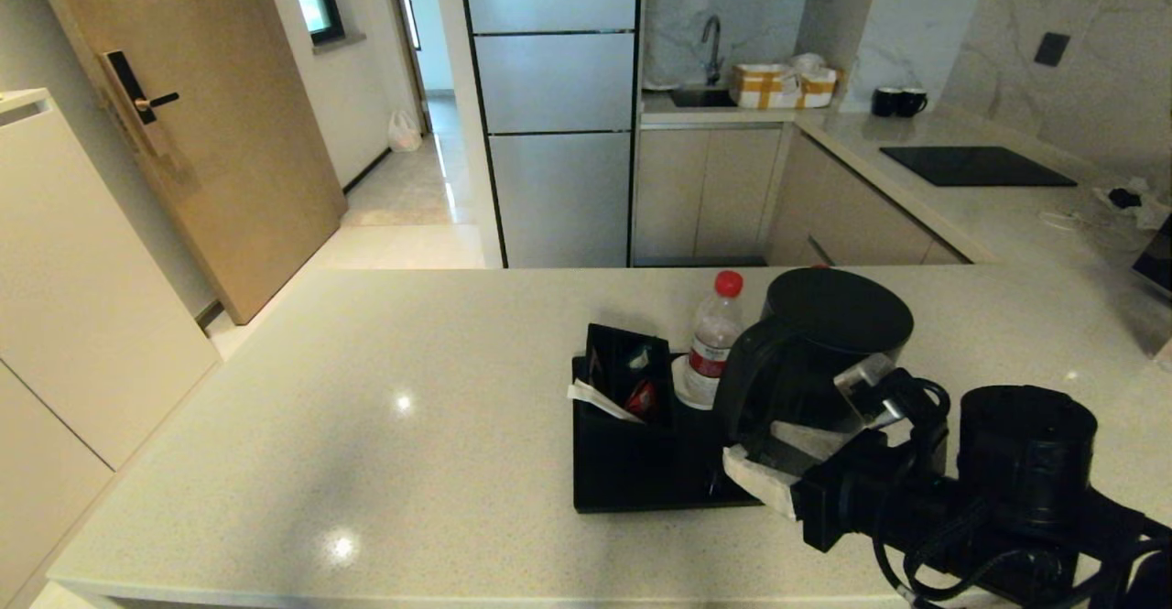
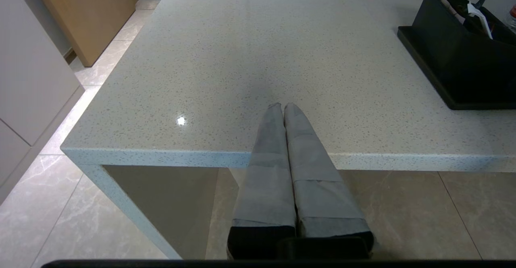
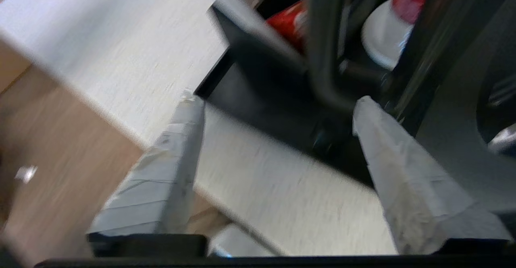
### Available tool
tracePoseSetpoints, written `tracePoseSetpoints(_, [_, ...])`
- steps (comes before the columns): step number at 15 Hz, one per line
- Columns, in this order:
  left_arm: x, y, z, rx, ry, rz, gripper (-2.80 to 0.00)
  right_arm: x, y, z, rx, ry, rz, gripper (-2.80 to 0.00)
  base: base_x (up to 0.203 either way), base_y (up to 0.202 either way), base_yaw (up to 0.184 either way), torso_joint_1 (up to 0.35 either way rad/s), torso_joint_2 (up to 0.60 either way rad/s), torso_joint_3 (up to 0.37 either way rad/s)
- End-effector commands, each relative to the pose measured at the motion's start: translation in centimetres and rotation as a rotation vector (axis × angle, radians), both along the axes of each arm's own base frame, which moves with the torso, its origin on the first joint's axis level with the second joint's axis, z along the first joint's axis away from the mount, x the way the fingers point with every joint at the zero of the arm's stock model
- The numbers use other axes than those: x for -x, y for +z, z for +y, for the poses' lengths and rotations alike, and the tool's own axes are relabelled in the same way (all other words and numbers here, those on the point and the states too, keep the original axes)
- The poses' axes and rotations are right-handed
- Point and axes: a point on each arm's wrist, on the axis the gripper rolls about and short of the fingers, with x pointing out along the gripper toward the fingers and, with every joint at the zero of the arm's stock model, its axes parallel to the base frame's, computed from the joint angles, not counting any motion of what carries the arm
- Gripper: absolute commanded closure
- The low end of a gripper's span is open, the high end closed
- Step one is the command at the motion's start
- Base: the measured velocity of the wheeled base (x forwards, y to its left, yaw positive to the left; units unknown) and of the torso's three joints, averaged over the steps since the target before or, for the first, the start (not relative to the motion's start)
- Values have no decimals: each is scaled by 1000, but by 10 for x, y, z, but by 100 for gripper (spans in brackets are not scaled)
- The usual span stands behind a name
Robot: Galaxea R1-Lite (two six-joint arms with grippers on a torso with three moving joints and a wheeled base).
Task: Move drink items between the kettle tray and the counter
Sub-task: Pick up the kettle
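Note:
The dark grey kettle (image 1: 838, 320) stands on the black kettle tray (image 1: 632, 485), its loop handle (image 1: 740, 380) facing me. One red-capped water bottle (image 1: 713, 343) stands on a white coaster just left of the kettle; a second bottle's red cap just shows behind the kettle's lid. My right gripper (image 1: 810, 430) is open, its taped fingers either side of the handle's lower part without touching it. In the right wrist view the handle (image 3: 322, 58) lies just ahead of the open gripper (image 3: 278, 102), with the coaster (image 3: 379, 42) behind. My left gripper (image 2: 282, 106) is shut and empty over the counter (image 2: 258, 50) near its front edge.
A black box of sachets (image 1: 627, 380) fills the tray's left end and shows in the left wrist view (image 2: 455, 58). Far behind are a black hob (image 1: 975, 167), two black mugs (image 1: 897, 101) and a sink. The counter's left half is bare stone (image 1: 366, 389).

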Motion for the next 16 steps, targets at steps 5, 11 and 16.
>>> tracePoseSetpoints(5, [0,0,0,0,1,1,0,-32,-21,18,-6,-122,-55,-280,0,0,0,0,0,0])
tracePoseSetpoints(11, [0,0,0,0,1,-1,0,-42,-26,41,-11,-212,-79,-280,0,0,0,0,0,0])
tracePoseSetpoints(16, [0,0,0,0,1,0,0,-41,-32,55,0,-226,-89,-280,0,0,0,0,0,0])
